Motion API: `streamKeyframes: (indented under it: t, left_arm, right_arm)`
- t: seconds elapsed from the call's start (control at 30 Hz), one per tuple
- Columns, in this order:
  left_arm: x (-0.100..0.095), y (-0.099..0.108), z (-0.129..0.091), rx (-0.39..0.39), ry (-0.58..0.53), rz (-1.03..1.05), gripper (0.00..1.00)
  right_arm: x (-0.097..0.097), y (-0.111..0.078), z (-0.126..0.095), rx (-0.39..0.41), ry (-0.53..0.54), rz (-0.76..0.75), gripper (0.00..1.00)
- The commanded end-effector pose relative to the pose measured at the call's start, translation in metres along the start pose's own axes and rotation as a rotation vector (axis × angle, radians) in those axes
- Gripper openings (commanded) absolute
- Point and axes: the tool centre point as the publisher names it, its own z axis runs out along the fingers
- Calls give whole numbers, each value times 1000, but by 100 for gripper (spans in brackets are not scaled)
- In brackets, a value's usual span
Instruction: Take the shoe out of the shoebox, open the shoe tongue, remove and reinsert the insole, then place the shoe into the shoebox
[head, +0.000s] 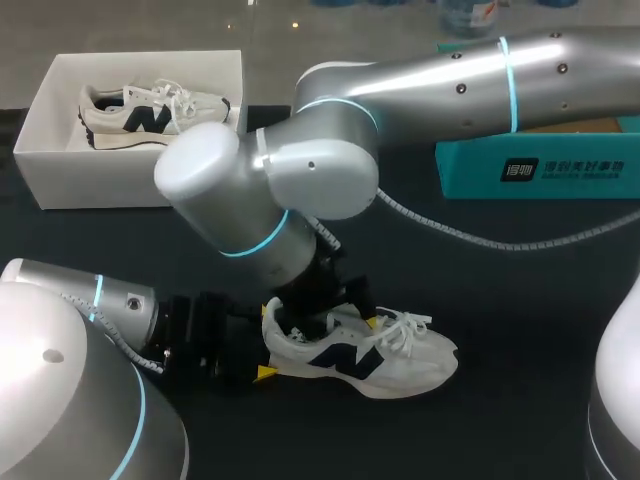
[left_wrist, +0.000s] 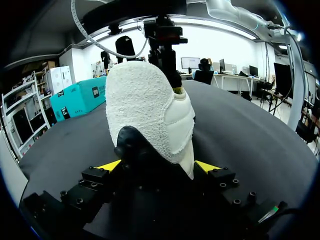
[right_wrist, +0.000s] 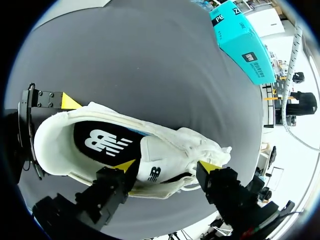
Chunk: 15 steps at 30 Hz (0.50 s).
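Your left gripper (left_wrist: 157, 166) is clamped on the heel of the white fabric sneaker with a navy side logo (head: 365, 355), one yellow tip pressed to each side. The sneaker stands on its sole on the black table (head: 520, 330), toe towards your right, well apart from the open white cardboard shoebox (head: 60, 180). Your right gripper (right_wrist: 167, 165) is down over the tongue and laces; whether its jaws grip them cannot be told. A matching second sneaker (head: 150, 112) lies inside the shoebox. A teal rectangular box (head: 540, 170) stands at the far right.
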Motion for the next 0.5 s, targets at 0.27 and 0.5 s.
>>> streamKeyframes:
  t: [0.27,0.5]
  left_arm:
    - [1,2,1,-4,1,0,0]
    - [1,2,1,-4,1,0,0]
  right_arm:
    - [-19,2,-5,-20,14,476,0]
    - [-36,-6,-12,-18,22,525,0]
